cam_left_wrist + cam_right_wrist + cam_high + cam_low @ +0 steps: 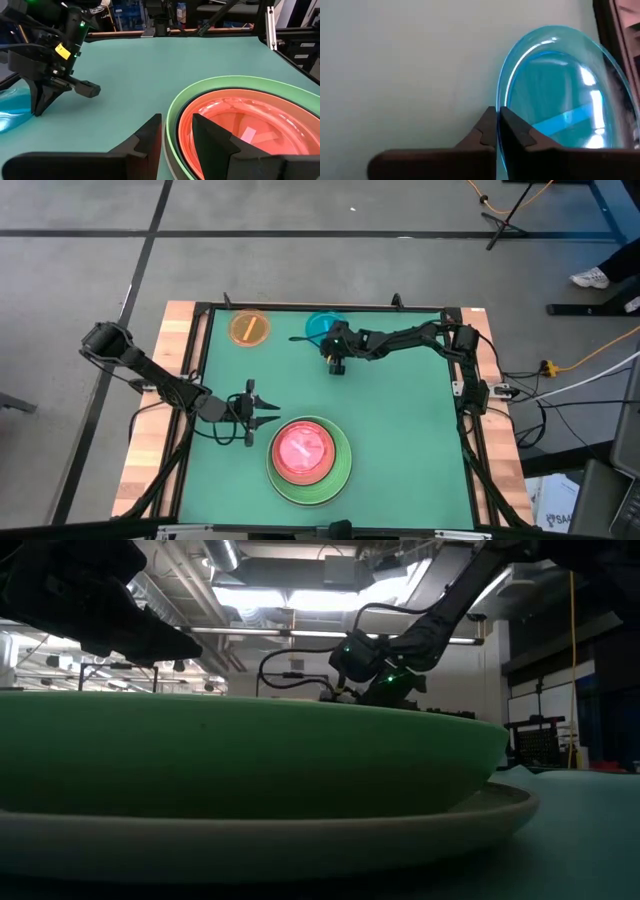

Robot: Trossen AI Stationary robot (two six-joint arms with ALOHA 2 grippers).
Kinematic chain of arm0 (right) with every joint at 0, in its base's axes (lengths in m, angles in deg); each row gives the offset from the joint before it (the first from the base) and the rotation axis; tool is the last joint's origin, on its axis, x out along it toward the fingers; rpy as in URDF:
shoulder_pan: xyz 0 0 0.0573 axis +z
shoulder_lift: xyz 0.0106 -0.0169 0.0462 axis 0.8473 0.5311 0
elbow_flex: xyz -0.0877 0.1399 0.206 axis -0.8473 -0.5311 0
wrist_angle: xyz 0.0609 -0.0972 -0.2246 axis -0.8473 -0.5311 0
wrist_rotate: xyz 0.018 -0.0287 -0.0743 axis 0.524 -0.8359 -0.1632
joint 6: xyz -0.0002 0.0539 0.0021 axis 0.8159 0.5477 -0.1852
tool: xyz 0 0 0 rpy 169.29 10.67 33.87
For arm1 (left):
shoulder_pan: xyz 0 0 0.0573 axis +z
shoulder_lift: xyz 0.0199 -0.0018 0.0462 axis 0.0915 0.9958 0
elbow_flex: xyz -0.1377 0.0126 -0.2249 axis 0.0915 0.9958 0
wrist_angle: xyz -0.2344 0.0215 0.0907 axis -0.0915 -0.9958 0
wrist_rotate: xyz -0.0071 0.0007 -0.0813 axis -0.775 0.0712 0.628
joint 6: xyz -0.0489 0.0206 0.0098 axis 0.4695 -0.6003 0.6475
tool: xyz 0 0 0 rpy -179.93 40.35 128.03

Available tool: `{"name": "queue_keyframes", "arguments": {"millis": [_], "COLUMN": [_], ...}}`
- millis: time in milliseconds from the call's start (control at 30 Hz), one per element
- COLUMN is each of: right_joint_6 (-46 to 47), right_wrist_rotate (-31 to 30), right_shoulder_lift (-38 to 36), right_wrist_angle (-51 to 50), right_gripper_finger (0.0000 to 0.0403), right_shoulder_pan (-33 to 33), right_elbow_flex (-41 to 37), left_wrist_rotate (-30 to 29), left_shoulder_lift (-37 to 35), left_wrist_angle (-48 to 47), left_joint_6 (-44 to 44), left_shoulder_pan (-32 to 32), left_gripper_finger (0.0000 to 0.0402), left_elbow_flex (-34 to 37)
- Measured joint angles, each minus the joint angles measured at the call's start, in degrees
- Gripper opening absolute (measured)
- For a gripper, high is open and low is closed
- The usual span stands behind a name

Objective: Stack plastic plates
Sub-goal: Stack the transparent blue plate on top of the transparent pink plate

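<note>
- Gripping the rim of the cyan plate (560, 95), the right gripper (497, 125) has its two fingers pressed together on the thin edge; this plate is at the far side of the green table (400, 440), near the right arm.
- The orange plate (249, 327) lies alone at the far side too, well apart from both grippers.
- The stack (309, 459) sits at the near edge: a grey-white plate at the bottom, a light green plate (220, 82) on it, then darker and salmon plates inside.
- The left gripper (262, 412) hovers just beside the stack, its fingers (145, 142) narrowly apart and holding nothing.
</note>
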Motion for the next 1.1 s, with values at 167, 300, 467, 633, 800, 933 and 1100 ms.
{"name": "queue_keyframes", "arguments": {"millis": [167,300,467,633,800,933,1100], "right_joint_6": [-1.8,-1.6,-1.7,-2.2,-1.9,-2.2,-3.4], "right_wrist_rotate": [-0.9,-0.6,-0.4,-0.4,0.1,0.1,0.2], "right_shoulder_lift": [0.0,-0.7,-1.9,-3.8,-6.2,-7.6,-8.8], "right_wrist_angle": [0.0,-0.9,-0.5,-1.1,-0.8,-0.9,-1.6], "right_gripper_finger": [0.0008,0.0002,0.0002,0.0002,0.0002,0.0001,0.0001], "right_shoulder_pan": [0.1,0.5,2.7,6.2,10.2,14.3,19.9], "right_elbow_flex": [0.0,-0.1,-0.1,-0.1,-0.1,-0.1,-0.1], "left_wrist_rotate": [0.0,0.0,0.0,0.0,0.1,0.1,0.0], "left_shoulder_lift": [0.0,0.0,0.0,0.0,0.0,0.0,0.0], "left_wrist_angle": [0.0,0.0,-0.2,-0.3,-0.5,-0.5,-0.5], "left_joint_6": [0.0,0.2,0.2,0.2,0.2,0.2,0.2], "left_shoulder_pan": [0.0,0.0,0.0,0.0,-0.7,-1.2,-1.2], "left_gripper_finger": [0.0103,0.0103,0.0103,0.0103,0.0103,0.0103,0.0103], "left_elbow_flex": [0.0,0.0,0.0,0.0,0.0,0.0,0.0]}}
